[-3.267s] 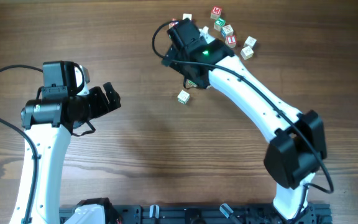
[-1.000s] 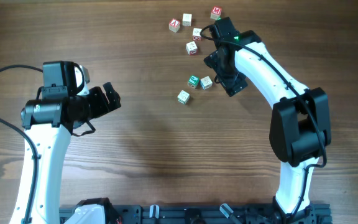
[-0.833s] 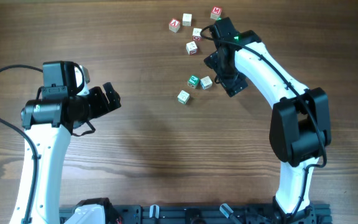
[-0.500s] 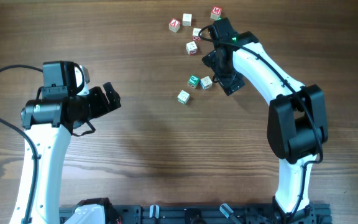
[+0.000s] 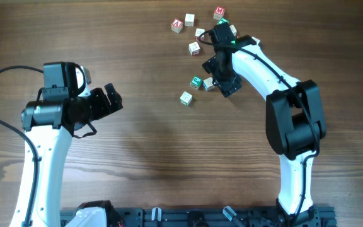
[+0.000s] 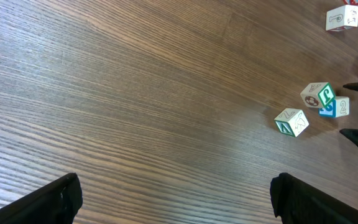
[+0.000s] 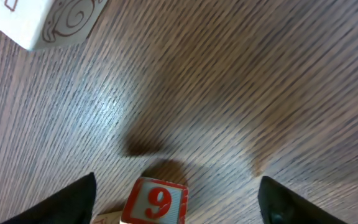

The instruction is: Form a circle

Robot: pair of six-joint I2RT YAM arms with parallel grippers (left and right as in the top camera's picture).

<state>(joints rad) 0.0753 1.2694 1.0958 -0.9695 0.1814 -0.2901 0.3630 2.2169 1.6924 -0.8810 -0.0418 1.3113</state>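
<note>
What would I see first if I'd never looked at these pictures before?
The white right arm reaches across the table, its tool open just beside a little group of three letter cubes, one with a green face. More red-lettered cubes lie scattered just past it, toward the far edge. The left tool hangs open over bare wood on the other side.

Inside the right claw, the 9 cube is cropped by the bottom edge; ahead-left, a pale cube too.
</note>
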